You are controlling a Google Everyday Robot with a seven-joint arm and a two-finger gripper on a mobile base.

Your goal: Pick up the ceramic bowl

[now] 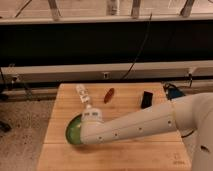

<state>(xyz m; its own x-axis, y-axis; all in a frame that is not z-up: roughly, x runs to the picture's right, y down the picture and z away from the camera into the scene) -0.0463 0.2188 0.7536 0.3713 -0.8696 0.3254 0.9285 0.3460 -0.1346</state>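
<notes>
The white arm (145, 125) reaches in from the right edge of the frame and slants down toward the lower left, across the wooden bench (125, 155). Its end effector (86, 131) is at the lower left of centre, clenched, with its tip hidden behind the wrist. The ceramic bowl (73, 132) lies there too, at the bench's left side, tilted on edge with its green inside facing left, pressed against the end effector; whether it is gripped cannot be told.
</notes>
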